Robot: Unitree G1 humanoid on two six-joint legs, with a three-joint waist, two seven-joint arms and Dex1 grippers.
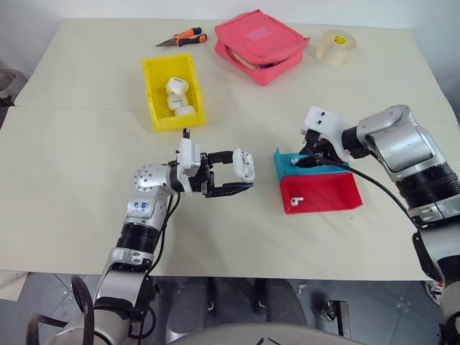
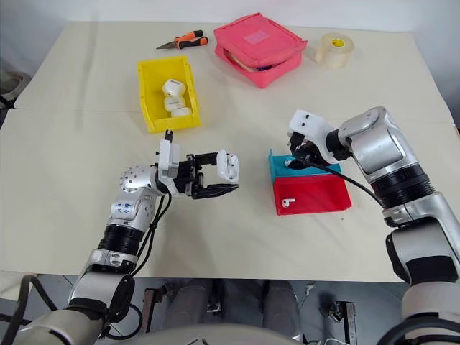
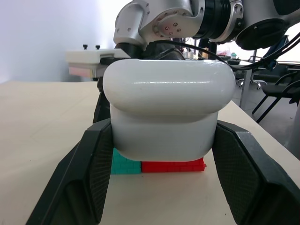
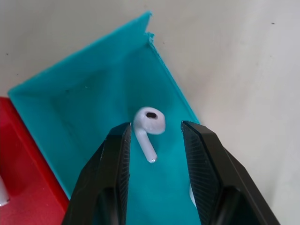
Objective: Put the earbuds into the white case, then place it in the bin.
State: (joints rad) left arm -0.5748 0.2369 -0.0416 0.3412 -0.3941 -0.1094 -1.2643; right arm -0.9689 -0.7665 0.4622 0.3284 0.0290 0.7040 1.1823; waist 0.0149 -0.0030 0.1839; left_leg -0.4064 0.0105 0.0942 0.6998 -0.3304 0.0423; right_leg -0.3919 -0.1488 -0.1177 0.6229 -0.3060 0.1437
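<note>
earbud [image 4: 149,125] between open right claw [image 4: 154,140] fingers

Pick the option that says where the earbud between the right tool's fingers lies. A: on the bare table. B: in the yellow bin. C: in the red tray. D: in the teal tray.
D: the right wrist view shows the earbud lying on the floor of the teal tray, with the right tool open and one finger on each side of it, not yet closed on it.
</note>
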